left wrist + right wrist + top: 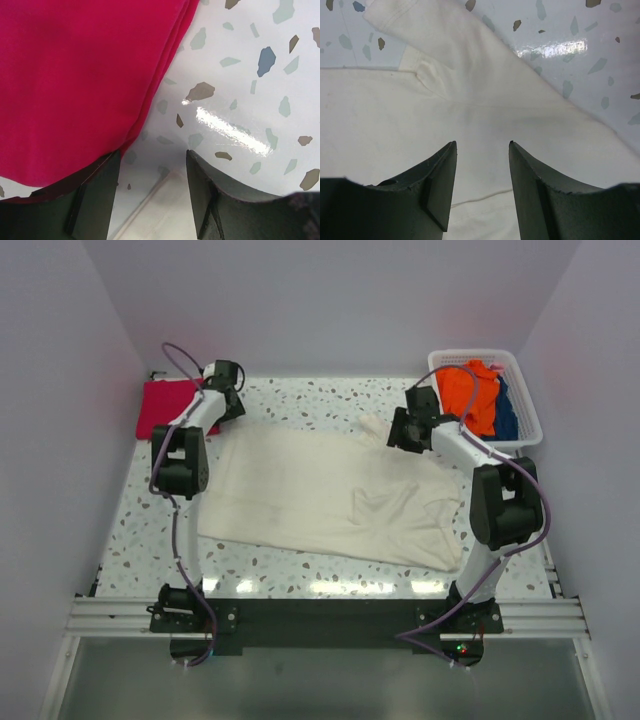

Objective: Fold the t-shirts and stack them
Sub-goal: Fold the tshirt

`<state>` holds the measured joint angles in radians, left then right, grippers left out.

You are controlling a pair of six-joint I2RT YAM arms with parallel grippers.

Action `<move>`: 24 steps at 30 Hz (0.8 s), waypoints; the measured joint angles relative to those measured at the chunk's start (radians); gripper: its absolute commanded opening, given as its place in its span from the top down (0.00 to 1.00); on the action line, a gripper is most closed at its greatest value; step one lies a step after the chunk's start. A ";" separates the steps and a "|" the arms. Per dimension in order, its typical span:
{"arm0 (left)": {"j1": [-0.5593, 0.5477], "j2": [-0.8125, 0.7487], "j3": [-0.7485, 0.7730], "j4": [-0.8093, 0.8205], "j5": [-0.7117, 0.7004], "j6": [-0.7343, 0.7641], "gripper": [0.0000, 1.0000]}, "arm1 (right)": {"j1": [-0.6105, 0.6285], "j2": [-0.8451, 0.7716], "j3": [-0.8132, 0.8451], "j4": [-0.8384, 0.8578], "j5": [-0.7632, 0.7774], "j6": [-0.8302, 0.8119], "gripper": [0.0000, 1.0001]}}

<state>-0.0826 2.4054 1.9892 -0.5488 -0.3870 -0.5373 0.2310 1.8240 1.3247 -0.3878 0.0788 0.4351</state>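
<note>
The large cream-white t-shirt [320, 495] lies spread across the middle of the speckled table. The crimson-pink t-shirt [165, 408] lies folded at the far left corner. My left gripper [225, 390] is open and empty at the cream shirt's far left corner, beside the pink shirt [75, 75]; its wrist view shows the cream hem [160, 215] between its fingers. My right gripper [405, 430] is open and empty above the cream shirt's far right part, near a sleeve [445, 40]; cream cloth [480, 125] fills its wrist view.
A white basket [525, 390] at the far right corner holds orange [470, 390] and blue [506, 415] clothes. Walls close in on the left, back and right. Bare table [150, 540] shows left of the cream shirt and along the near edge.
</note>
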 measured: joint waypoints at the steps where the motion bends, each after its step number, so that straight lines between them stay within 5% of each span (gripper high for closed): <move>1: 0.002 0.002 0.003 0.000 0.002 0.000 0.40 | 0.000 0.000 0.000 0.000 0.000 0.000 0.50; 24: -0.053 -0.011 -0.031 0.037 0.048 0.006 0.47 | 0.000 0.002 0.000 0.000 0.000 -0.002 0.50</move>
<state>-0.1356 2.3947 1.9579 -0.5114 -0.3386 -0.5308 0.2310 1.8263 1.3247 -0.3878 0.0788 0.4328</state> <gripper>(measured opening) 0.550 0.499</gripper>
